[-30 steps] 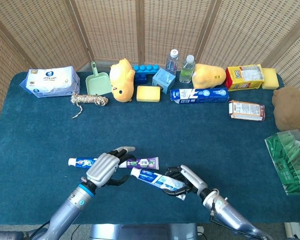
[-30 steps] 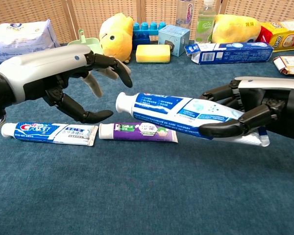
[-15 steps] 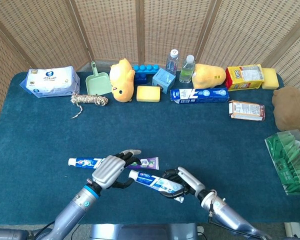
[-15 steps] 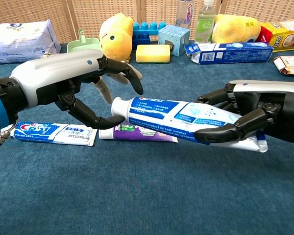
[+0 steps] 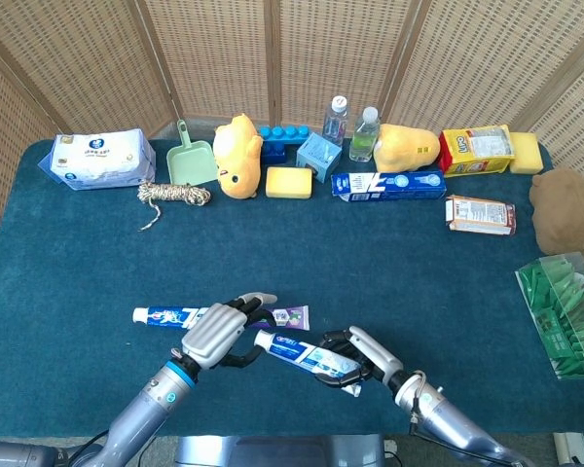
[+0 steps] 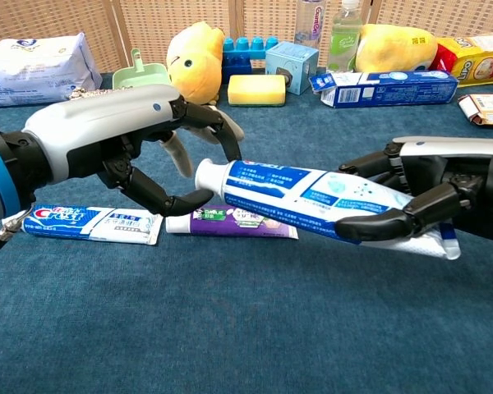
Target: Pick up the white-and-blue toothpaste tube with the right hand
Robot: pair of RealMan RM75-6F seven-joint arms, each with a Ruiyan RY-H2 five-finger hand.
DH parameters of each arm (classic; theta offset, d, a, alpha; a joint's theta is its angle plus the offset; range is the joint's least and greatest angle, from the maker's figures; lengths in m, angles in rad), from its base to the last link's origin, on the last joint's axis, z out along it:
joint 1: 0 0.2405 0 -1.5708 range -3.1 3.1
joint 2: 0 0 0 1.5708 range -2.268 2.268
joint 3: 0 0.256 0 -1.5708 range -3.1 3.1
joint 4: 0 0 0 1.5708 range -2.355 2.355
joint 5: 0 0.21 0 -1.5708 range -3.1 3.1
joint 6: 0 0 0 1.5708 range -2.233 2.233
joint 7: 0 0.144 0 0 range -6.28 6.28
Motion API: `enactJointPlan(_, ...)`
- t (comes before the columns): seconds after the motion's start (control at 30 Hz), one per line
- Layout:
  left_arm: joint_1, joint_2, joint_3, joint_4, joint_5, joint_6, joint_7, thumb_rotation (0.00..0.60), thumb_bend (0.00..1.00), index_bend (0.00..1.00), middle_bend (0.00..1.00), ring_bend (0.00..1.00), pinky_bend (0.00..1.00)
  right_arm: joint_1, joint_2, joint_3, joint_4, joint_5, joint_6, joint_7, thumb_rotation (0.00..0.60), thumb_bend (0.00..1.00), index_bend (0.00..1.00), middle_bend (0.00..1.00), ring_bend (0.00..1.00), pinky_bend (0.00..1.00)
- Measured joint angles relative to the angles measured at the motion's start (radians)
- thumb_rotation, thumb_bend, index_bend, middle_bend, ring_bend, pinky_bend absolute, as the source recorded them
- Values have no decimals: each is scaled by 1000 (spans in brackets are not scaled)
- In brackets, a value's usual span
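The white-and-blue toothpaste tube [image 5: 307, 353] [image 6: 304, 189] hangs above the blue tablecloth, lying nearly level with its cap pointing left. My right hand [image 5: 370, 358] [image 6: 427, 189] grips it at the crimped tail end, fingers over the top and thumb below. My left hand [image 5: 219, 331] [image 6: 123, 156] sits at the cap end with its fingers arched over the cap and its thumb curled just beneath; whether it touches the cap is unclear. On the cloth under them lie a Crest tube [image 5: 165, 315] [image 6: 90, 222] and a purple tube [image 5: 290, 316] [image 6: 238, 220].
Along the back stand a tissue pack [image 5: 97, 159], green scoop [image 5: 189, 161], yellow plush duck [image 5: 237, 143], yellow sponge [image 5: 288, 182], bottles [image 5: 364, 134] and a toothpaste box [image 5: 387, 184]. A clear box of green items [image 5: 565, 311] stands at the right edge.
My left hand has moved right, closing in around the tube's cap end. The right hand has kept its grip, carrying the tube slightly left and then a little back.
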Motion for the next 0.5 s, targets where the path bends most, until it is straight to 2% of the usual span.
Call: enactJointPlan(0.5, -17, 2, 12, 2, -7, 4, -8, 600, 496, 380, 197, 166, 330, -4, 17, -4, 8, -9, -4, 27, 600, 410, 979, 859, 814, 907)
